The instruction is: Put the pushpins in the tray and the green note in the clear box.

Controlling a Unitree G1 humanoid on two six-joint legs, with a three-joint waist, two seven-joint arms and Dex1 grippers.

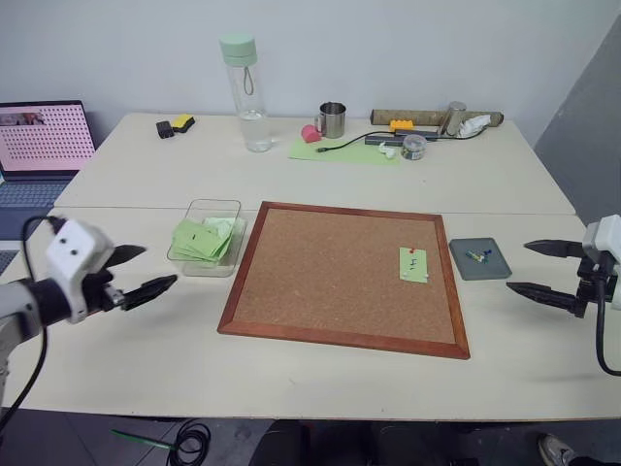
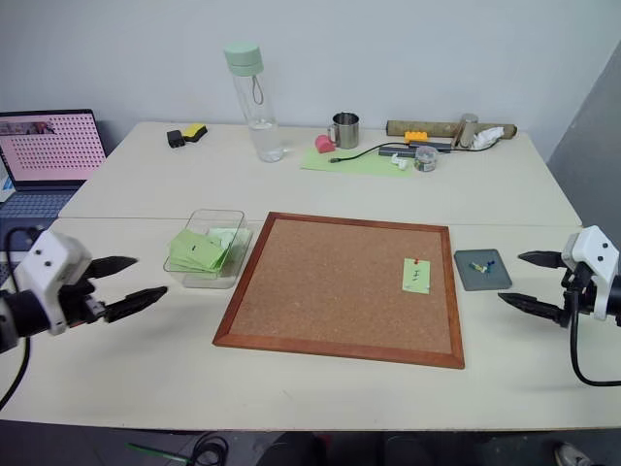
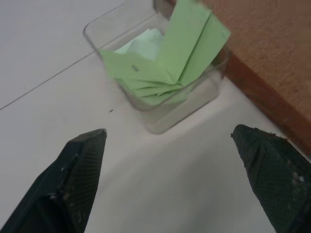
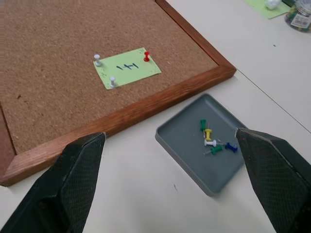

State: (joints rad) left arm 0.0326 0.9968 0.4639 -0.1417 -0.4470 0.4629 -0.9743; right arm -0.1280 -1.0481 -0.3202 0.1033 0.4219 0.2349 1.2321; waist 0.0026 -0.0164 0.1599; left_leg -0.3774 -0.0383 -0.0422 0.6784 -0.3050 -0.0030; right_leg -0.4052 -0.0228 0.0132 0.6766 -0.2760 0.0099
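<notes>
The green note (image 4: 127,67) lies pinned near the right edge of the corkboard (image 1: 330,277), its long axis running toward the far edge, held by a red pushpin (image 4: 146,56) and two white ones, with dark handwritten strokes I cannot read. Just right of the frame sits the tray (image 4: 194,148) holding loose pushpins (image 4: 214,141). The clear box (image 1: 199,264), full of green slips, touches the board's left side. Left gripper (image 1: 136,274) and right gripper (image 1: 539,269) hover spread wide, empty, over bare tabletop.

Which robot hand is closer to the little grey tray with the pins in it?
The right. The right gripper hovers just beside the tray, off the corkboard's right edge. The left gripper is far across the board, near the clear box.
</notes>
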